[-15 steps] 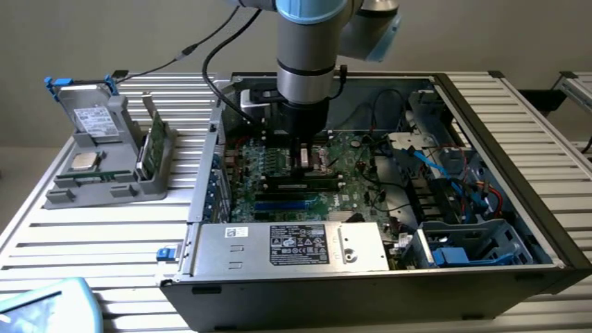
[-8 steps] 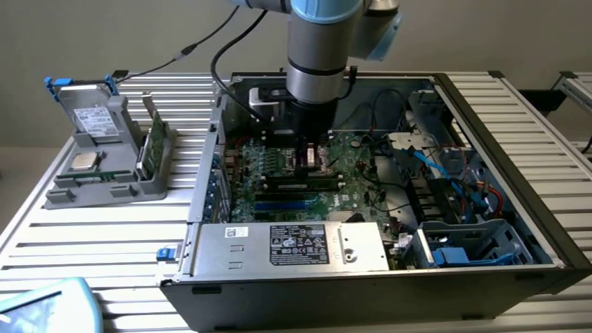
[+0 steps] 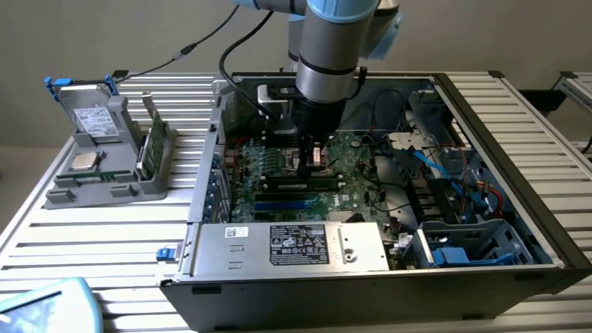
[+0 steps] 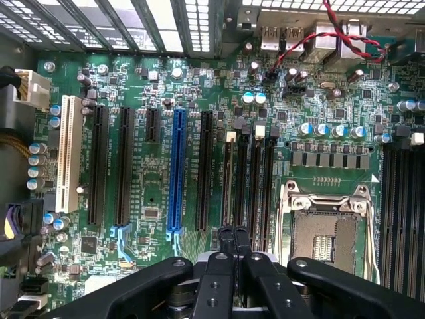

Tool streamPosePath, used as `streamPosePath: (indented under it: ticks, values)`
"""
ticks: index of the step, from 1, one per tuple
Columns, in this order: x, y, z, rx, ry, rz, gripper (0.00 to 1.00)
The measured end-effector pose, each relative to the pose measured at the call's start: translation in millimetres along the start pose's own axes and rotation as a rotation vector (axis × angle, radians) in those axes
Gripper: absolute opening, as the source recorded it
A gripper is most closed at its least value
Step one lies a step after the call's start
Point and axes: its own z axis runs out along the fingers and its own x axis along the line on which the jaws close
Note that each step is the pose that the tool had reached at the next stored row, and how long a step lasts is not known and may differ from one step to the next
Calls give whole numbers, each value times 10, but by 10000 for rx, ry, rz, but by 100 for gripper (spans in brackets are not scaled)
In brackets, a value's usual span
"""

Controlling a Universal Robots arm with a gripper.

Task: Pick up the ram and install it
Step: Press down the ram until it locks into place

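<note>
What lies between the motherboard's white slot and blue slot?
Wrist view: two long black slots and a short black slot lie between the white slot and blue slot.

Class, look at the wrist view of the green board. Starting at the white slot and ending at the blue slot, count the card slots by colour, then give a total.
white slot: 1
black slots: 3 (two long, one short)
blue slot: 1
Total: 5
</note>
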Motion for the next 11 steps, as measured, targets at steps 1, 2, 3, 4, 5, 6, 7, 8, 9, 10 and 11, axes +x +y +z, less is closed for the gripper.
streamPosePath:
  ticks: [1,2,3,4,5,6,7,8,9,10,11]
  values:
    - [0,0,0,0,0,0,10]
    - [0,0,0,0,0,1,10]
    - [0,-1,1,0,-2,0,10]
    - [0,-1,1,0,-2,-1,10]
    - [0,-1,1,0,-2,0,10]
    - [0,0,1,0,-2,0,10]
    - [0,-1,1,1,-2,-1,10]
    - [0,-1,1,1,-2,0,10]
    - [0,0,1,0,-1,0,10]
    - [0,-1,1,0,-1,0,10]
    - [0,-1,1,0,-2,0,10]
